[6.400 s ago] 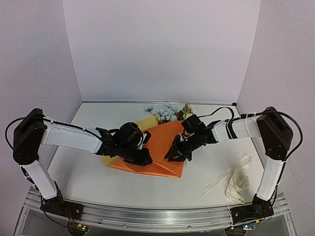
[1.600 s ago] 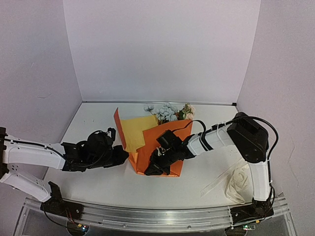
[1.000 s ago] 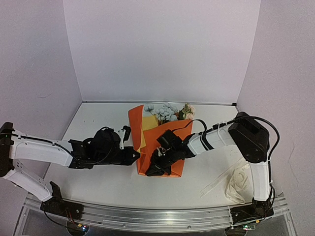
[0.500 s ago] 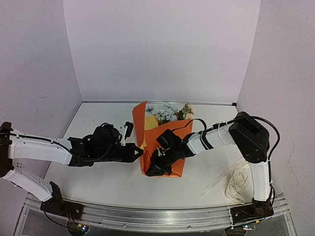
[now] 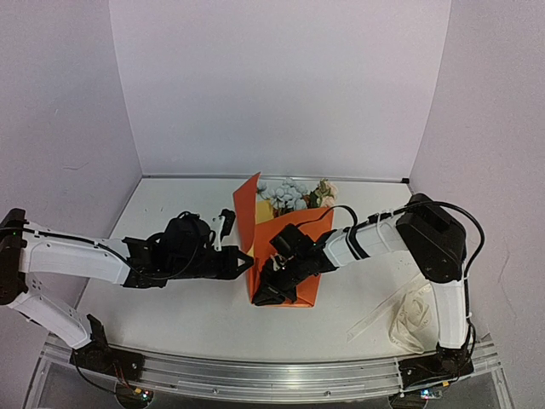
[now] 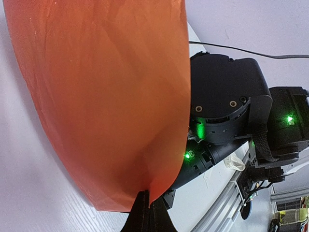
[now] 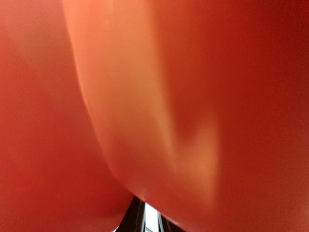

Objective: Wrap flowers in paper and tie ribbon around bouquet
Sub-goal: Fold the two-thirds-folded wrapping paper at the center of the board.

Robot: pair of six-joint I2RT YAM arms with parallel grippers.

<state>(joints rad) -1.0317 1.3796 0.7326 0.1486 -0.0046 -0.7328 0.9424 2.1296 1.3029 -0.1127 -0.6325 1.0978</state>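
The orange paper [image 5: 294, 256] lies mid-table, folded over the flowers [image 5: 289, 194], whose pale blue and cream blooms stick out at its far end. My left gripper [image 5: 248, 262] is shut on the paper's left edge and holds that flap [image 5: 247, 200] standing upright. In the left wrist view the closed jaws of the left gripper [image 6: 145, 200] pinch the orange paper [image 6: 96, 96]. My right gripper [image 5: 262, 296] sits low at the paper's near end. Orange paper [image 7: 154, 96] fills the right wrist view, hiding the tips of the right gripper [image 7: 147, 212]; its jaws stand nearly together on the paper. The ribbon [image 5: 410, 311] lies loose at the near right.
The white back wall and side walls close in the table [image 5: 170, 324]. My right arm's black wrist [image 6: 227, 101] is close beside the raised flap. An aluminium rail [image 5: 272, 375] runs along the near edge.
My left gripper has carried the paper's left flap up and to the right, so it now stands upright against the bundle with its yellow face nearly hidden. The right arm has stayed put.
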